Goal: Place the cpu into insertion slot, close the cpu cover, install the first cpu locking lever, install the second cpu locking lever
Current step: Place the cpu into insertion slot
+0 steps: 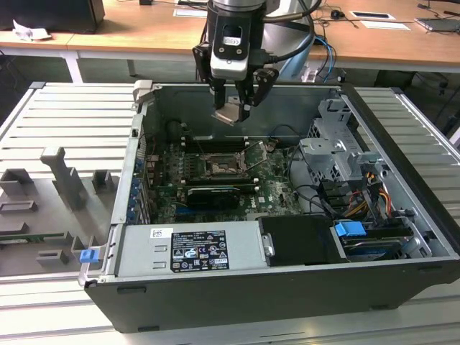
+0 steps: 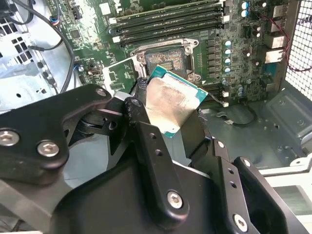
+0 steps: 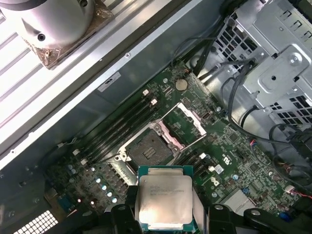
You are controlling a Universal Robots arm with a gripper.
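The cpu (image 1: 230, 116) is held by its edges in the closed gripper (image 1: 232, 108), tilted, above the far side of the case (image 1: 287, 287). The insertion slot (image 3: 148, 148) lies bare, with the cpu cover (image 3: 186, 119) swung open. Levelling and squaring to the slot are judged essential.

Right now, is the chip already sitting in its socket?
No, in the first wrist view the claw holds the cpu apart from the insertion slot, which lies bare.

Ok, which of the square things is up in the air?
The cpu, the silvery chip pinched in the gripper above the motherboard. The black insertion slot and the open cpu cover beside it are both down on the board.
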